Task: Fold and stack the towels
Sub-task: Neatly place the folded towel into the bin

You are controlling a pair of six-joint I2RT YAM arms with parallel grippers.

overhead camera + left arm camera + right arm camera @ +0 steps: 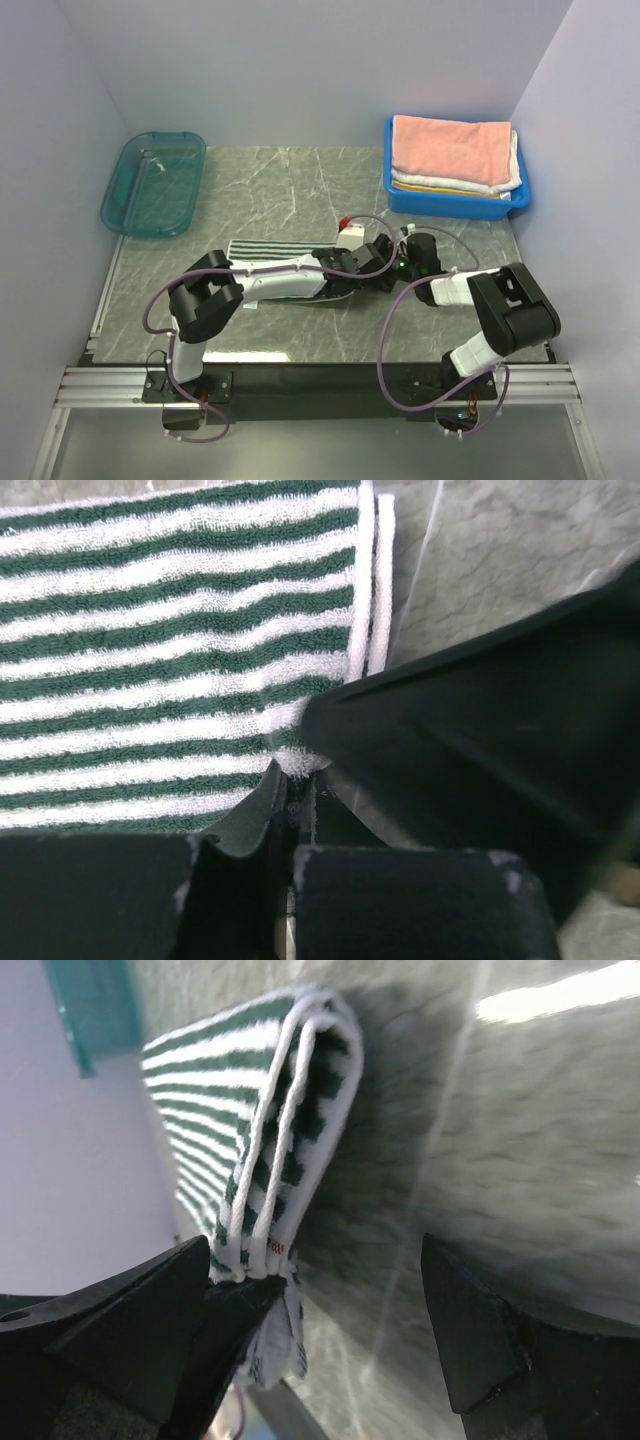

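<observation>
On the green stone table (300, 180), one claw pinches a corner of the striped towel (270, 248).

Near the middle of the table the dark green and white towel lies folded flat, and the left arm reaches over it. The left claw (295, 780) is pressed together on the towel's near corner, so a little bit of white edge is squeezed between its tips. The right claw (315, 1260) is just beside it, spread wide with nothing in it. The folded end of the towel (220, 1090), with its layers showing, sits close to one of its fingers (130, 1330). Far at the back right, a blue bin (400, 195) holds a pink towel (450, 148) on top of paler folded ones (450, 185). At the back left sits a see-through teal tray (110, 210).
</observation>
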